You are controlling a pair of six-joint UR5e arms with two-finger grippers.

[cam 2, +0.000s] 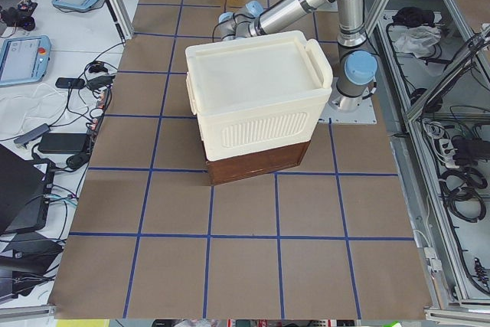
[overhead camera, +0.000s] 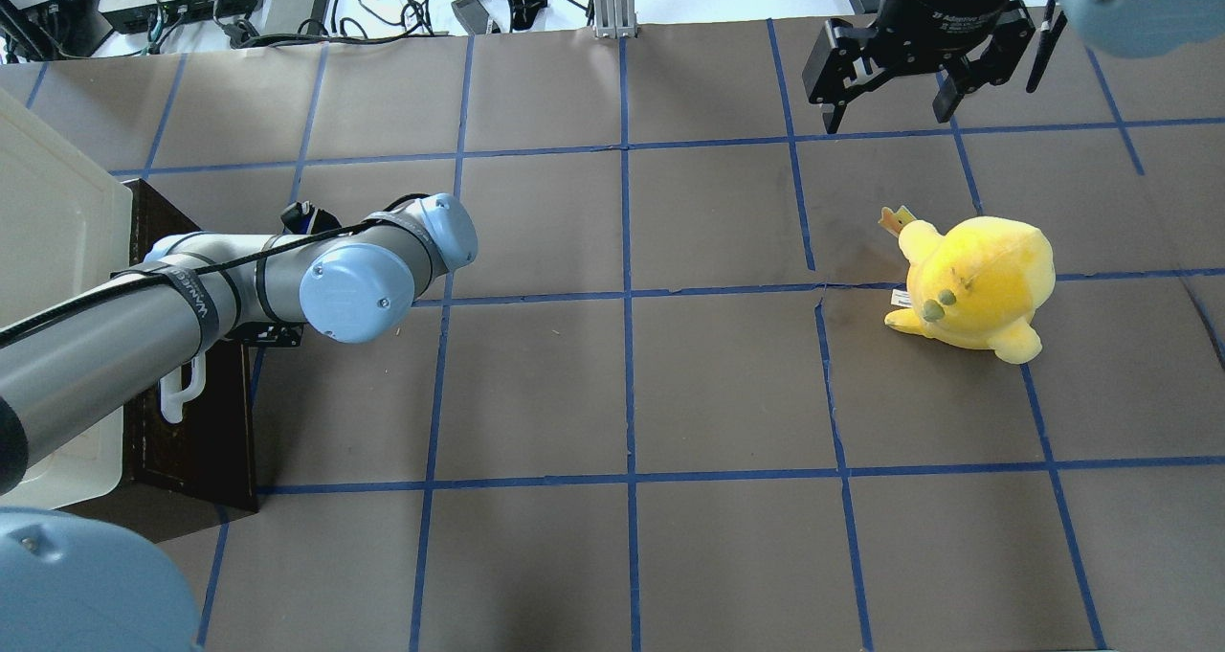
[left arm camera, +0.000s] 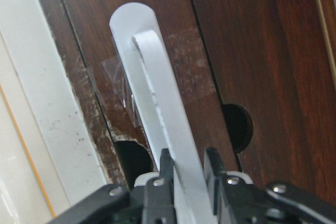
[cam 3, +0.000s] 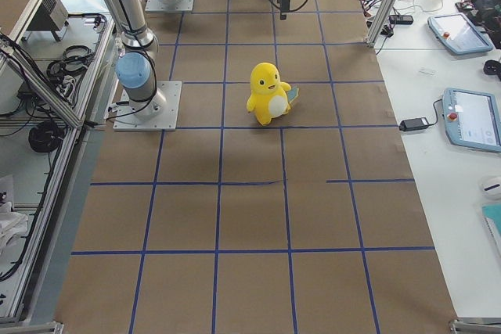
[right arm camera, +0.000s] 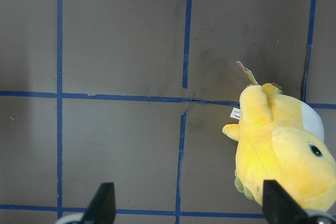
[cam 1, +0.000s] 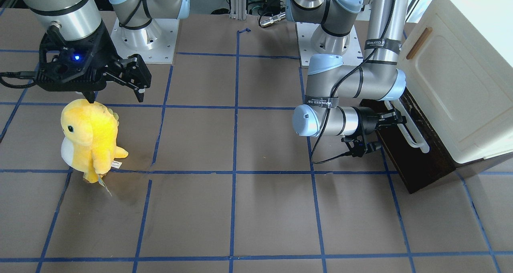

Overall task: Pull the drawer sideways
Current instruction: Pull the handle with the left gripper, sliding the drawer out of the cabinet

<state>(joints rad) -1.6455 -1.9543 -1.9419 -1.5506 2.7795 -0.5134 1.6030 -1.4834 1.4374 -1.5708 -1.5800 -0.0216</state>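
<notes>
The dark brown drawer (cam 1: 419, 160) sits at the foot of the cream-white cabinet (cam 1: 461, 76), with its white bar handle (cam 1: 413, 134) facing the table. My left gripper (cam 1: 394, 118) is at the handle. In the left wrist view the gripper (left arm camera: 186, 156) is shut on the white bar (left arm camera: 157, 93), one finger on each side, against the drawer front (left arm camera: 262, 66). In the overhead view the drawer (overhead camera: 196, 432) shows and my left forearm hides the gripper. My right gripper (overhead camera: 887, 121) hangs open and empty, far from the drawer.
A yellow plush toy (cam 1: 90, 138) stands on the brown table under my right gripper (right arm camera: 189, 205); it also shows in the overhead view (overhead camera: 971, 283). The cabinet has a handle slot in its side. Blue tape lines grid the table.
</notes>
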